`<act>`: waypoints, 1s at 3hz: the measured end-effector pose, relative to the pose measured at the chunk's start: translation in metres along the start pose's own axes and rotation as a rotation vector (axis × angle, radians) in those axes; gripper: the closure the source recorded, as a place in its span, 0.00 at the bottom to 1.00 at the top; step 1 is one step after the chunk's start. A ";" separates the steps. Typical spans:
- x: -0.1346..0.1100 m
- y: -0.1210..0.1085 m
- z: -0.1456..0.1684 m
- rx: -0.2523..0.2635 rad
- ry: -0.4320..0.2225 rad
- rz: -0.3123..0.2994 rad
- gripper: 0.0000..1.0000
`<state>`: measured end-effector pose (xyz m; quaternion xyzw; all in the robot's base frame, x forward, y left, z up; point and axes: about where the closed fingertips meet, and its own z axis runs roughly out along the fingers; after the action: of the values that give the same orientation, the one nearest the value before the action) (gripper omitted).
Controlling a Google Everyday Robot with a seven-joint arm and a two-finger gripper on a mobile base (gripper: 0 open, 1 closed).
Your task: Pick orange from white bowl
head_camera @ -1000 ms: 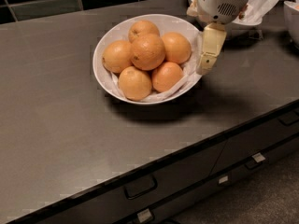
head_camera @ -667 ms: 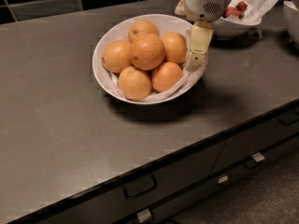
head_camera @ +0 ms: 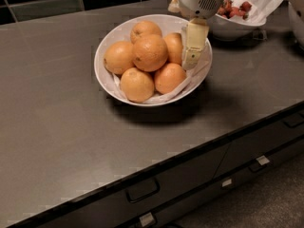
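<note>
— Start at the front. What is there?
— A drawer handle (head_camera: 142,189) under the edge of the dark counter (head_camera: 61,127), then a broad stretch of counter top.
— And the white bowl (head_camera: 104,77)?
— It stands on the counter at about mid-depth, lined with crumpled paper (head_camera: 192,80). Six fruits lie in it. The orange (head_camera: 150,52) we want is the biggest, and it rides on top of the pile at the middle, resting on the smaller oranges (head_camera: 137,84).
— Where is the gripper (head_camera: 191,63)?
— Over the right side of the bowl. It hangs almost straight down above the bowl, its tip higher than the two right-hand fruits. Whether it touches the rear one, I cannot tell.
— Open or closed?
— Open. All six fruits sit in the bowl, so I judge it empty.
— Which way must it go?
— The orange lies to the left of the gripper in this view and lower than its tip, with a smaller fruit partly between them. I would expect it to shift left over the top of the pile, then come down. The fruit is round, so there is no long axis to line up with, and there is only the one arm.
— And behind?
— A deeper bowl (head_camera: 232,30) of red fruit (head_camera: 232,7) just behind the gripper, then dark tiles (head_camera: 42,6)
</note>
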<state>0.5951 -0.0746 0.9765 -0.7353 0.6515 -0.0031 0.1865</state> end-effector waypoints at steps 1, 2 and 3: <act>-0.030 -0.006 -0.001 -0.008 -0.028 -0.082 0.00; -0.048 -0.011 0.004 -0.023 -0.047 -0.130 0.00; -0.060 -0.013 0.015 -0.047 -0.070 -0.158 0.02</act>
<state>0.6017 -0.0118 0.9805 -0.7882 0.5846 0.0230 0.1909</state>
